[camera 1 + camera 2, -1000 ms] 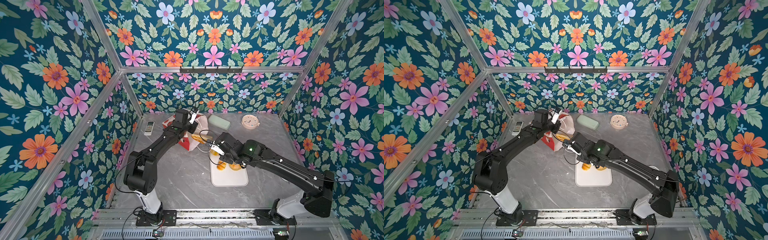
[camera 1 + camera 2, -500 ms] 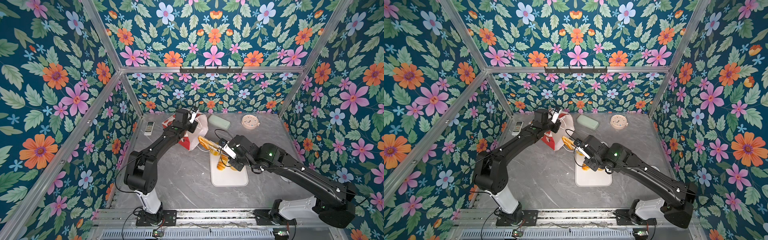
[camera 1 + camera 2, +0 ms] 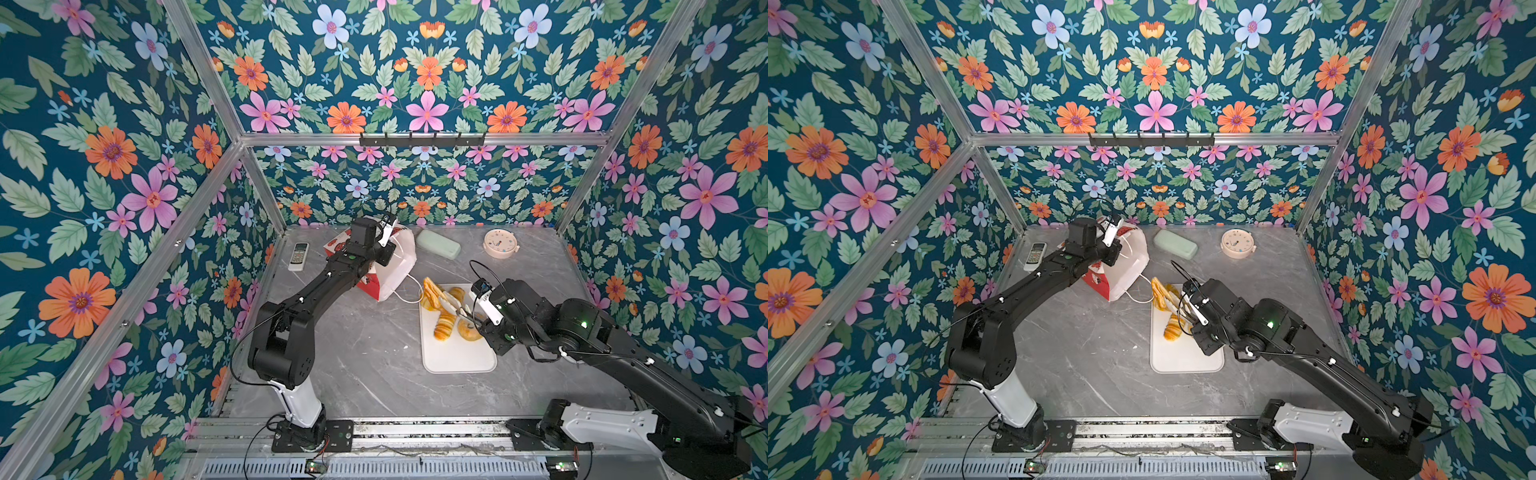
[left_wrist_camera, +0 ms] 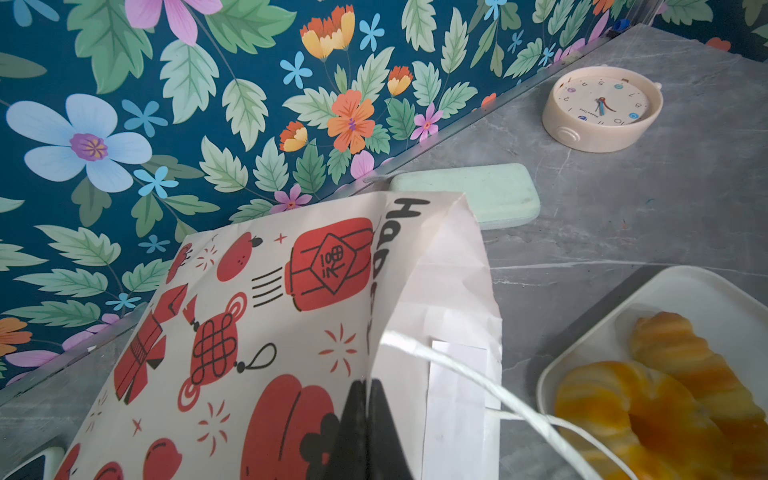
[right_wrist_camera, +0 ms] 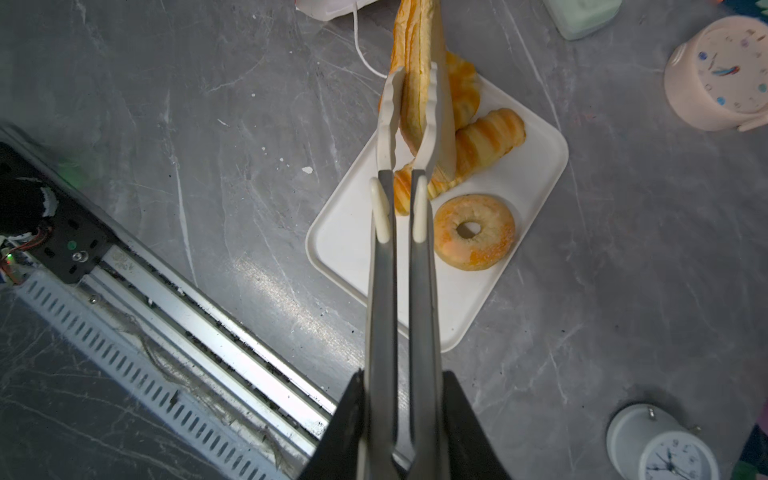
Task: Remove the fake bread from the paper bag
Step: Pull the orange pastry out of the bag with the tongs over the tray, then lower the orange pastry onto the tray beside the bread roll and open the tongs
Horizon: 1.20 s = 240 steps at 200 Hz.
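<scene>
The tongs (image 5: 382, 291) are held in the right gripper (image 5: 403, 380); a bread (image 5: 417, 62) is clamped at their tips, above the tray (image 5: 345, 257) edge. The bag (image 4: 249, 311) is pinched in the left gripper (image 4: 368, 388).

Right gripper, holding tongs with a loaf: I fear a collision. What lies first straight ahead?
Likely the white cord handle of the red-and-white paper bag ahead; depth unclear.

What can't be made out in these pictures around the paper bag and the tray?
- Inside of the paper bag: every view shows only its outside; in both top views the left arm overlaps it.
- Bread in the tongs: its far end is cut off by the right wrist view's edge.
- Bagel: largely behind the right arm in the top right view.
</scene>
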Each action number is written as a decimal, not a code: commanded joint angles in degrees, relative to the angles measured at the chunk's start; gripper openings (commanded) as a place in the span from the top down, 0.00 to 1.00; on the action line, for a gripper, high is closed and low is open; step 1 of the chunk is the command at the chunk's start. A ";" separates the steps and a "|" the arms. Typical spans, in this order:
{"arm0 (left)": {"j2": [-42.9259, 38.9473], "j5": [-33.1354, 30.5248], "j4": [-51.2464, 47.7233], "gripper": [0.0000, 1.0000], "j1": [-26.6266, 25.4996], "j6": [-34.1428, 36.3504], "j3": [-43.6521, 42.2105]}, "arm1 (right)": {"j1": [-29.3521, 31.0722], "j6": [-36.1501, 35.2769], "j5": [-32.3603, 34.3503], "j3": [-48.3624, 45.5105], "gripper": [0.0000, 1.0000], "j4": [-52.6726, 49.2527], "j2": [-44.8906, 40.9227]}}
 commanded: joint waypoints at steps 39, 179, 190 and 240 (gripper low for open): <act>-0.19 0.13 0.70 0.99 0.03 -0.09 0.36 | -3.01 7.32 -10.70 -3.68 1.00 4.10 -6.25; 0.63 1.37 1.10 0.99 -0.06 -0.66 0.47 | -5.25 16.23 -21.12 -11.90 1.00 6.03 -10.51; 0.65 1.41 1.14 0.99 -0.09 -0.67 0.36 | -6.28 16.60 -21.94 -13.42 1.00 5.97 -10.51; 0.96 1.54 0.97 0.99 -0.07 -0.53 0.44 | -15.69 15.82 -26.05 -19.74 1.00 6.04 -13.00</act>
